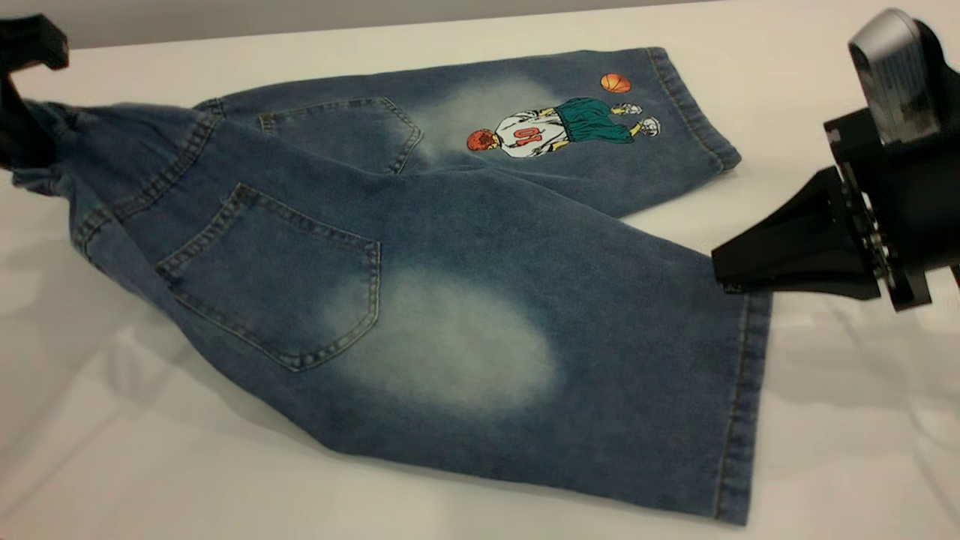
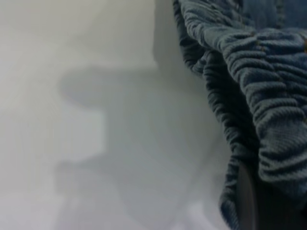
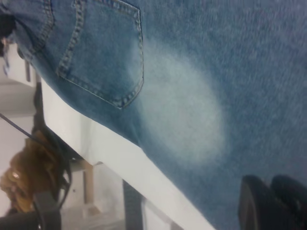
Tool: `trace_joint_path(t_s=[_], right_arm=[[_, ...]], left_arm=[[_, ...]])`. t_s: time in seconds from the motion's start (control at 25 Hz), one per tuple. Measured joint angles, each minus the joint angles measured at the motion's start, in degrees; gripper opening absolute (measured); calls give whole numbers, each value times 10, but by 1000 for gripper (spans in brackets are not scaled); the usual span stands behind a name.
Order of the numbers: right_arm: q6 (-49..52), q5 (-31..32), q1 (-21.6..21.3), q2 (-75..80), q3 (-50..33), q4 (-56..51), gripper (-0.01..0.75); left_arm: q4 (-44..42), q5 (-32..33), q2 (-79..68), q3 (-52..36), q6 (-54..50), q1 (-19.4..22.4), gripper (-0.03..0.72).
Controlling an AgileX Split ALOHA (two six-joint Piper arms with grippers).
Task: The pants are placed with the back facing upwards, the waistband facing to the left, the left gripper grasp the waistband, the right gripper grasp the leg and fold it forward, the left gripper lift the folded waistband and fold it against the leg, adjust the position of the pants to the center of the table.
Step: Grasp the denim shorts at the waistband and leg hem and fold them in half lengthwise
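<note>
The blue denim pants [image 1: 480,247] lie back up on the white table [image 1: 825,450], pockets showing. The ruched waistband [image 1: 112,202] points left. My left gripper [image 1: 22,146] is shut on the waistband's near corner and holds it raised off the table; its wrist view shows the gathered band [image 2: 268,96] bunched around one dark finger [image 2: 247,201]. The plain leg [image 1: 525,337] with the pale oval patch lies nearest. My right gripper [image 1: 729,274] is shut just above that leg's hem, fingers [image 3: 254,206] close together over the denim [image 3: 192,110]. The printed leg [image 1: 570,127] lies flat behind.
The table's near edge [image 3: 110,148] runs close beside the plain leg in the right wrist view. Beyond it are a brown object [image 3: 26,177], cables and a table support below. Bare tabletop [image 1: 150,450] spreads in front of the pants and to their right.
</note>
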State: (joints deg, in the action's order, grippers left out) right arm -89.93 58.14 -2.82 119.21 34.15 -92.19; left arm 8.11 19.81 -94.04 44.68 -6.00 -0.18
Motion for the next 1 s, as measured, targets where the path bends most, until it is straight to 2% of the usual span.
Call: trace_joint_path(t_s=[0.16,0.24,0.32,0.44,0.52,0.64,1.0], right_arm=[[1,-15,0,0,-1,44,22],[18,-16,0,0,-1,77,61],[57,-20,0,2,-1,116,126],[94,-33,9,3,-15,147,267],[99,-53,20,4,-26,147,363],[85,-78,39,4,-36,146,448],[83,-116,41,32,-36,139,475]], left_arm=[[0,6,0,2,1,0,73],[0,6,0,2,1,0,73],[0,6,0,2,1,-1,73],[0,6,0,2,1,-1,73],[0,6,0,2,1,-1,73],[0,6,0,2,2,-1,73],[0,5,0,2,2,-18,73]])
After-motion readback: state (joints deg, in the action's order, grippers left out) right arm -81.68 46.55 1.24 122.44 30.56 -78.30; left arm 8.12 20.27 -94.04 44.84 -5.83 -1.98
